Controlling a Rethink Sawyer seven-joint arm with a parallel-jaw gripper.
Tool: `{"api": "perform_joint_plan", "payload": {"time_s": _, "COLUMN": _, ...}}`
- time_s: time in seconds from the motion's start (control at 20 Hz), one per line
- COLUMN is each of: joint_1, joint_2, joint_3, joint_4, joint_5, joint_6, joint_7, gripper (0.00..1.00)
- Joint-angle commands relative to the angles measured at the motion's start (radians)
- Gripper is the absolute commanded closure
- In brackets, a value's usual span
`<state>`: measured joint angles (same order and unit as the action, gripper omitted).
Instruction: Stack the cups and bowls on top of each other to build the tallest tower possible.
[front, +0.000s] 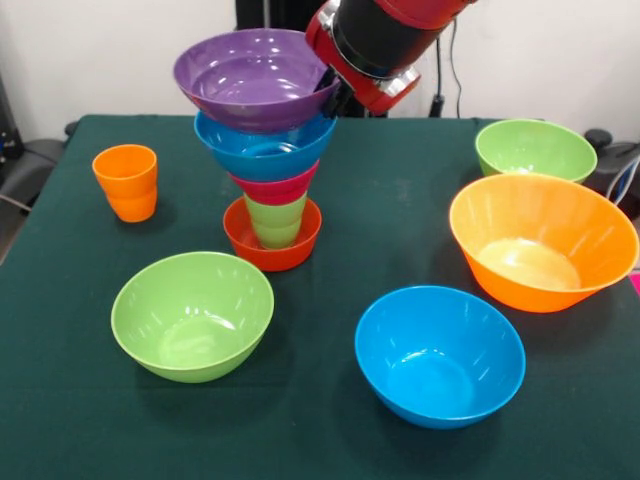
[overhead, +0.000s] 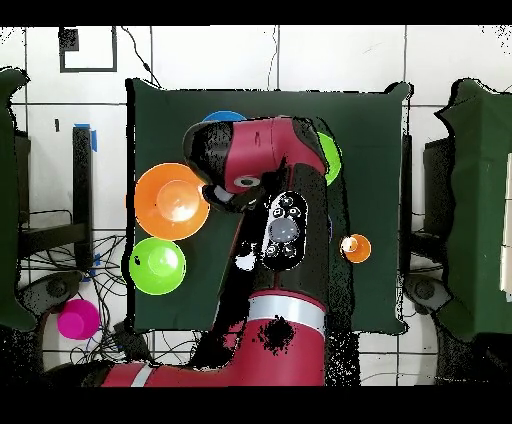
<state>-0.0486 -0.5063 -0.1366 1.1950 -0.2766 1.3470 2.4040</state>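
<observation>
The tower (front: 268, 150) has four pieces. Around it sit four loose bowls: two green, one blue (front: 440, 355), one big orange (front: 545, 240). One orange cup (front: 127, 181) stands left. Arm (front: 375, 40) holds the purple bowl above the tower; its grip is hidden.

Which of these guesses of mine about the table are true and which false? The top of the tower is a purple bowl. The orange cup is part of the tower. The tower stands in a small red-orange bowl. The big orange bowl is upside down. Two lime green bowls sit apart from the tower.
1. The purple bowl tops the tower: false. It is held above it.
2. The orange cup is part of the tower: false. It stands alone on the table, off to one side.
3. The tower stands in a small red-orange bowl: true.
4. The very large orange bowl is upside down: false. It sits open side up.
5. Two lime green bowls sit apart from the tower: true.
</observation>
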Motion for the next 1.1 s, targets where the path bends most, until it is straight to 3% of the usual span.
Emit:
{"api": "perform_joint_plan", "payload": {"time_s": 0.05, "joint_1": 0.006, "joint_2": -0.035, "joint_3": 0.059, "joint_4": 0.036, "joint_5": -0.074, "joint_6": -0.250, "joint_7": -0.044, "gripper": 1.00}}
{"api": "perform_joint_plan", "payload": {"time_s": 0.1, "joint_1": 0.006, "joint_2": -0.028, "joint_3": 0.060, "joint_4": 0.022, "joint_5": -0.072, "joint_6": -0.215, "joint_7": -0.057, "gripper": 1.00}}
{"api": "perform_joint_plan", "payload": {"time_s": 1.1, "joint_1": 0.018, "joint_2": -0.033, "joint_3": 0.033, "joint_4": 0.039, "joint_5": -0.051, "joint_6": -0.230, "joint_7": -0.062, "gripper": 1.00}}
